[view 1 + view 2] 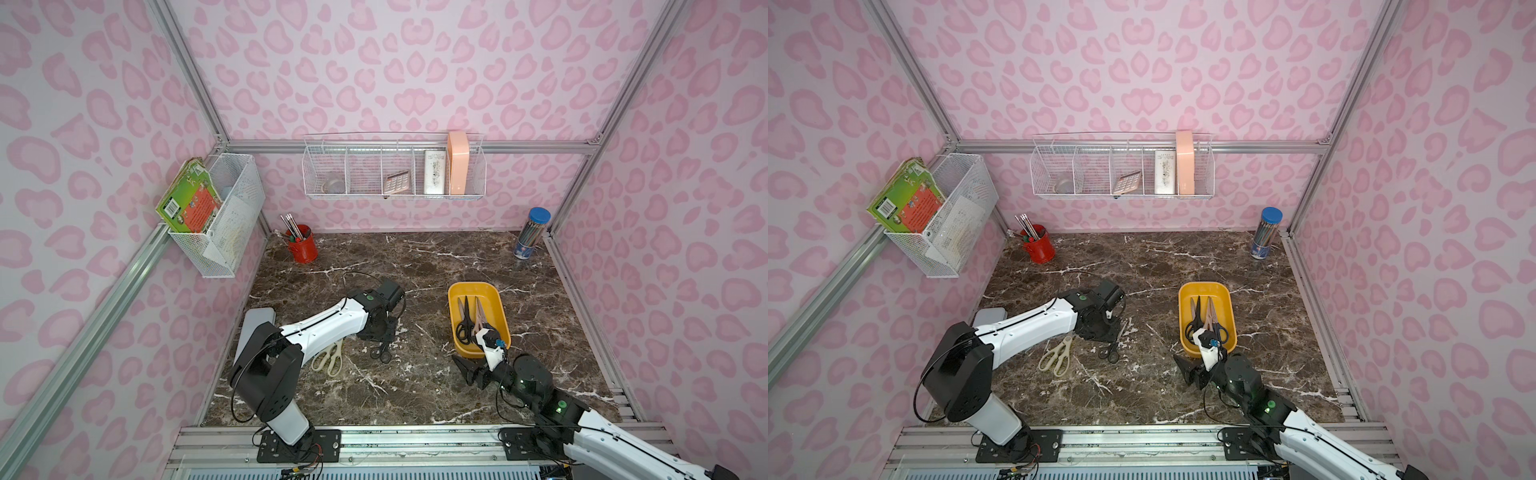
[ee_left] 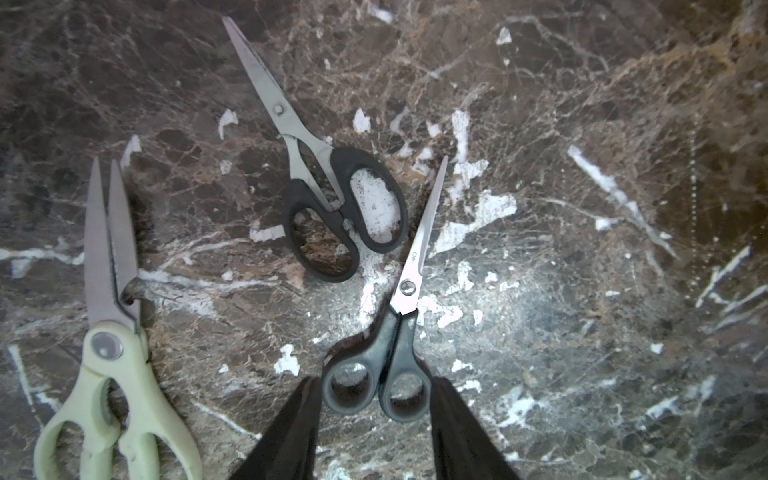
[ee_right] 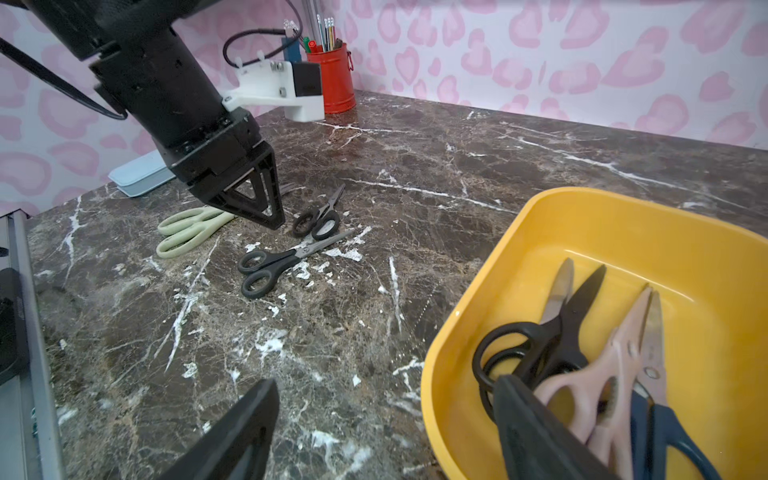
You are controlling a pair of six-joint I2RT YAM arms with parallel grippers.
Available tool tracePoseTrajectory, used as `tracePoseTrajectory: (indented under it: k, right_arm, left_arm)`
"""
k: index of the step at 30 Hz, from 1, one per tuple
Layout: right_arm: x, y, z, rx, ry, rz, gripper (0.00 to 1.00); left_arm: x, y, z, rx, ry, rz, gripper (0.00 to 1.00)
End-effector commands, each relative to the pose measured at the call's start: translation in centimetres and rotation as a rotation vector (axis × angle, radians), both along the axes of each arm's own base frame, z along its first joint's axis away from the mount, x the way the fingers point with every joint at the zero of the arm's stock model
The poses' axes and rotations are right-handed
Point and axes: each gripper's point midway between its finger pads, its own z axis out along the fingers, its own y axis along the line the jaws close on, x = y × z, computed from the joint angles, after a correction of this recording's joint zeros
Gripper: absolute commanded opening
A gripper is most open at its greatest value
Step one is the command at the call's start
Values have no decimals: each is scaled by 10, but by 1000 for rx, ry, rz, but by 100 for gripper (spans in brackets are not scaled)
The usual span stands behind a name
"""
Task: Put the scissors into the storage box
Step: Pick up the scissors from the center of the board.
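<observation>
The bench [image 1: 415, 266] is dark brown marble veined in white. The walls [image 1: 374, 62] are pale pink with darker pink leopard blotches. The box [image 1: 473, 285] is yellow and holds black-handled scissors [image 3: 540, 345], pale pink scissors [image 3: 615, 365] and navy-handled scissors [image 3: 673, 432]. On the bench lie cream-handled scissors [image 2: 104, 365], a larger black pair [image 2: 291, 141] and a smaller black pair [image 2: 395, 324]. The pencil pot [image 1: 302, 247] is red.
</observation>
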Motion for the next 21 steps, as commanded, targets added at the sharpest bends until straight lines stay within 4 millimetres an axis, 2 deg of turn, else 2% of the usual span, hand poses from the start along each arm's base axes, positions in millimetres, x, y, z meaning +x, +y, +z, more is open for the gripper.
tracePoseTrajectory:
  k: [1, 3, 10, 16, 21]
  right_arm:
    - [4, -1, 7, 18, -23, -21, 83]
    - [6, 0, 5, 9, -15, -27, 83]
    - [6, 2, 3, -6, -6, -23, 83]
    - [6, 3, 2, -8, -6, -20, 83]
    - [6, 3, 2, -10, -4, -21, 83]
  left_arm:
    - [-12, 6, -7, 32, 56, -43, 45]
    - [-19, 6, -10, 30, 79, -46, 41]
    - [-33, -1, -17, 88, 91, -87, 41]
    - [-37, 6, -32, 130, 113, -47, 36]
    - [-34, 9, -32, 137, 85, -49, 36]
